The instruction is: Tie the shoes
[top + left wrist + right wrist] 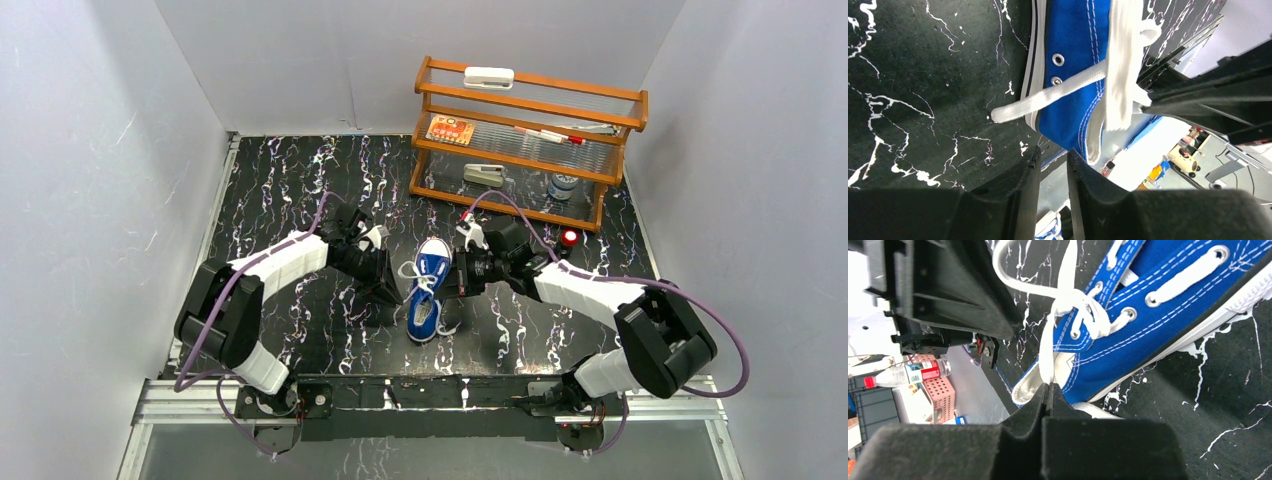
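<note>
The blue sneaker (pixel 430 290) with white toe cap lies on the black marbled table, toe pointing away from the arms. My left gripper (pixel 387 287) sits at the shoe's left side; in the left wrist view its jaws (pixel 1053 154) stand a little apart with nothing between them, just short of the shoe's blue side (pixel 1073 60) and a loose white lace end (pixel 1043 97). My right gripper (pixel 461 276) is at the shoe's right side. In the right wrist view it (pixel 1048 386) is shut on a white lace (pixel 1048 352) that runs up to the crossed laces (pixel 1075 305) at the top eyelets of the shoe (pixel 1158 315).
A wooden shelf rack (pixel 525 140) stands at the back right with a white block (pixel 488 76), a marker (pixel 545 133) and a card (pixel 450 129) on it. A red button (pixel 569 238) sits in front of it. Grey walls close in on three sides.
</note>
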Robot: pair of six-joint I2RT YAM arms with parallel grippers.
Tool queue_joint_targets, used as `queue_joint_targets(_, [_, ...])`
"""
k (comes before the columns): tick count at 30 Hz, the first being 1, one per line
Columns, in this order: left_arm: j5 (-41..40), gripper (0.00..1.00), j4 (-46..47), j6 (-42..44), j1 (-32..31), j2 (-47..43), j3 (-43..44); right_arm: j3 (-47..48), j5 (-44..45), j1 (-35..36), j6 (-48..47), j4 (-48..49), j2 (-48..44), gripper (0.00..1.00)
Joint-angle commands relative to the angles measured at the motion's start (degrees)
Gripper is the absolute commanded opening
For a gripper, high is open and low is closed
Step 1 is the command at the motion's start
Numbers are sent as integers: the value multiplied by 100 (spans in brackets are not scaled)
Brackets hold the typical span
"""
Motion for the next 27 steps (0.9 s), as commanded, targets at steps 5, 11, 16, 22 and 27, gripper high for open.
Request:
queue_joint_targets(5, [-538, 39, -585, 267, 15, -1034, 327, 375, -74, -14, -149, -282, 173, 0])
queue_joint_targets(11, [-505, 44, -307, 988, 15, -618, 1545, 518, -105, -15, -297, -570, 206, 0])
queue_joint_targets(16, [284, 38, 216, 1288, -59, 734, 2383, 510, -210, -18, -321, -607, 248, 0])
queue_joint_targets(22, [585, 37, 291, 1557, -345, 1681, 2681, 509, -348, -13, -412, -667, 351, 0])
queue_joint_targets(27, [541, 35, 241, 1808, -430, 1802, 2504, 490, -403, -16, -442, -617, 348, 0])
